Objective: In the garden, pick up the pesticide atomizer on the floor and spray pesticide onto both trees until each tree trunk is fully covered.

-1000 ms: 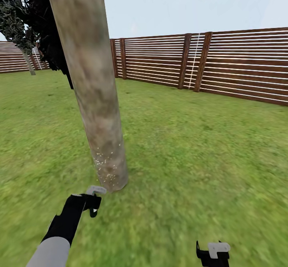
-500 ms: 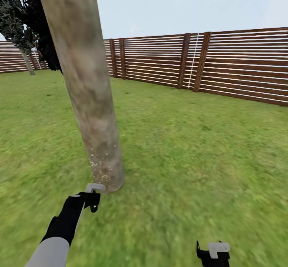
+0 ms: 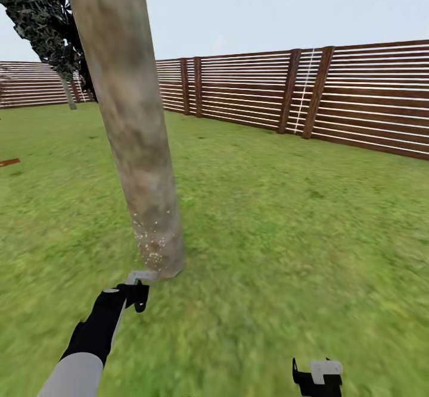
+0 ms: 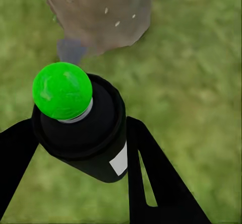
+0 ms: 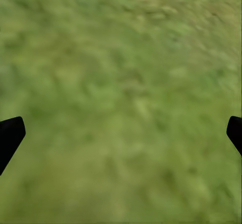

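At about five o'clock in the head view, nearest the camera, the right end effector (image 3: 317, 375), black with a grey-white finger block, hangs low over the blurry green grass lawn floor (image 3: 286, 254); in the right wrist view its two dark fingertips (image 5: 10, 136) sit at opposite edges of the picture, spread wide with nothing but grass between them. At about seven o'clock the left arm, grey at the forearm and black toward the wrist, reaches forward to the left end effector (image 3: 138, 293). In the left wrist view its two black fingers (image 4: 151, 178) are pressed against either side of the small dark cylindrical pesticide atomizer (image 4: 85, 128), which has a round bright green cap and a small white patch on its body, so the bottle is pinched and carried off the grass. The cap end points toward the base of the thick mottled grey-brown and beige tree trunk (image 3: 140, 147), which stands just beyond the left end effector at about eleven o'clock and leans slightly in the head view. Fine white specks of pesticide (image 3: 149, 245) dot the lowest part of that trunk, near where it meets the lawn; the trunk higher up looks bare of specks. Farther off, at ten o'clock, dark green blocky foliage (image 3: 42, 10) hangs above a second, thin-looking grey trunk (image 3: 69, 94). At the far edge of the lawn, from nine round to three o'clock, runs the brown horizontal-slat wooden fence (image 3: 357, 99), under a pale blue sky.
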